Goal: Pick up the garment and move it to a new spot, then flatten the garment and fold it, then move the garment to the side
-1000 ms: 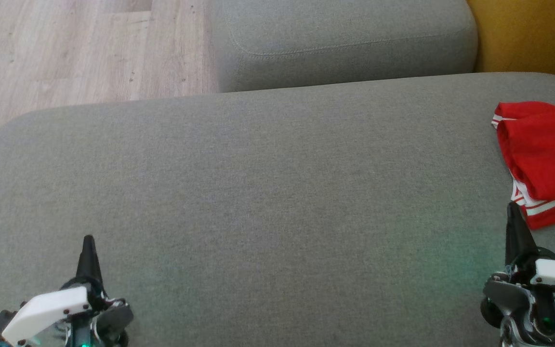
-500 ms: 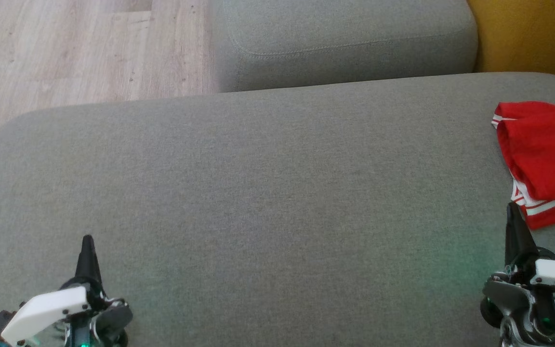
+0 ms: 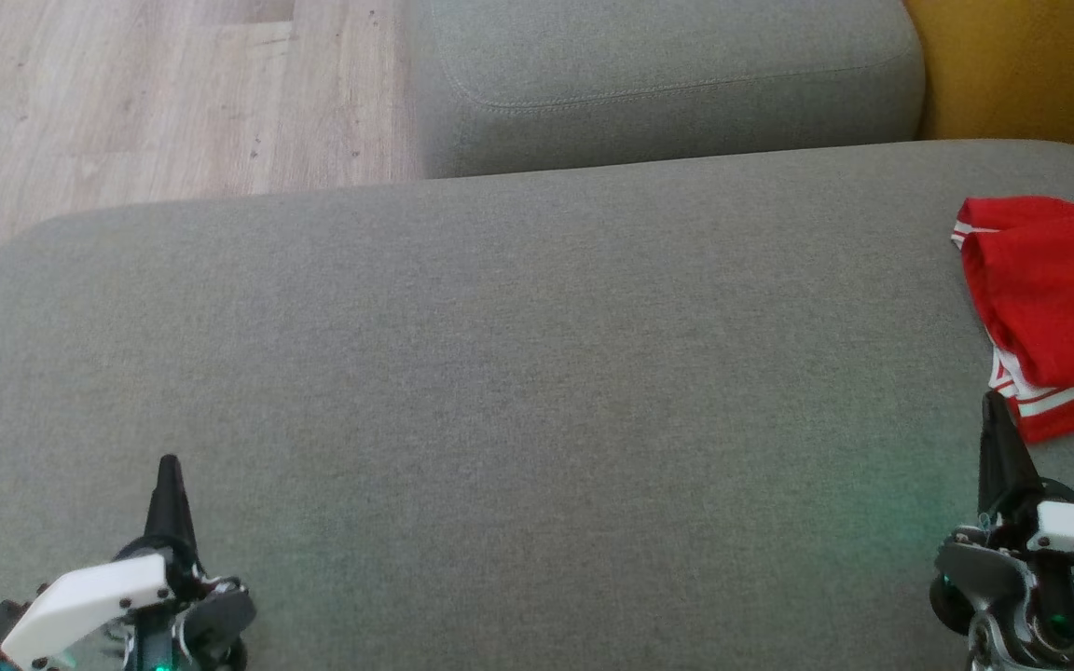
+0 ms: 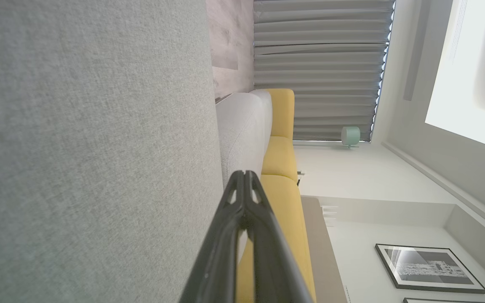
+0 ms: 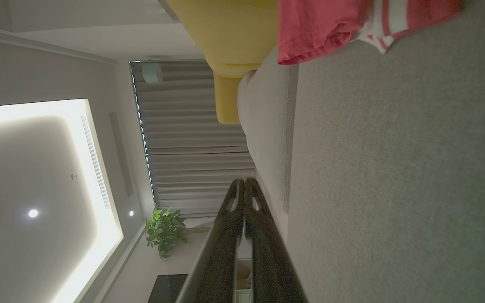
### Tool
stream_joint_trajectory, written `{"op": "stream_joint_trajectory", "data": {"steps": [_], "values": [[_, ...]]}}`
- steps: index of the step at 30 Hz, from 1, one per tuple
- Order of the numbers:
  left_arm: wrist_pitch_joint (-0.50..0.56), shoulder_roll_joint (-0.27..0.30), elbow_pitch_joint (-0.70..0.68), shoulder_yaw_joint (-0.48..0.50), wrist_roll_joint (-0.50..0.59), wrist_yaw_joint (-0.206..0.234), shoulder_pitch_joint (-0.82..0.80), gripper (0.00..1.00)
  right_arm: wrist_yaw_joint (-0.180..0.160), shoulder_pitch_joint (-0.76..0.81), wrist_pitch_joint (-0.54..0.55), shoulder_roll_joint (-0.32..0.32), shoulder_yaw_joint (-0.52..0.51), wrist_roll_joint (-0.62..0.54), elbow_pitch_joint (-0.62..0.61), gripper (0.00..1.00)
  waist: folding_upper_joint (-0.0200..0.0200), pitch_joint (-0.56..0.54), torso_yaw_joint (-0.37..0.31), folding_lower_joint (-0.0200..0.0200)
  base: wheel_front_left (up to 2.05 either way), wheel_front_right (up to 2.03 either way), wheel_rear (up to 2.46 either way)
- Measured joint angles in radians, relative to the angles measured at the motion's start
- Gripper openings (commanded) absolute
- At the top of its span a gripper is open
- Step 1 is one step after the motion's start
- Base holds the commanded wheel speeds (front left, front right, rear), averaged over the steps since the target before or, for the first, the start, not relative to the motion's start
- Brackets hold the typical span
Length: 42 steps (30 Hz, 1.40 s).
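Garment [image 3: 1050, 289] lies just beyond the right tool [image 3: 992, 401], far from the left tool [image 3: 169, 463], both pressed together and empty.

One red, white-striped fabric garment [image 3: 1050, 280] at right; two grey upholstered seats, near cushion [image 3: 500, 419] and far cushion [image 3: 667, 84]; perhaps two framed pictures [image 4: 430, 269].

The garment [image 3: 1050, 289] is red cloth with white stripes, lying at the far right of the grey cushion [image 3: 537, 373]. It sits in loose, uneven layers rather than spread flat. White stripes show at its far left corner and along its near left edge. Its right part runs past the edge of the head view.
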Motion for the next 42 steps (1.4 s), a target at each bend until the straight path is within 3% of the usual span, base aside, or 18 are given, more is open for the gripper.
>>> {"op": "stream_joint_trajectory", "data": {"steps": [42], "values": [[0.009, -0.007, 0.000, 0.013, 0.004, 0.000, 0.000, 0.00, 0.000, 0.000, 0.009, 0.009, -0.010, 0.000, 0.000, 0.00, 0.0000, 0.000, 0.000, 0.0000, 0.00, 0.00, 0.00]]}}
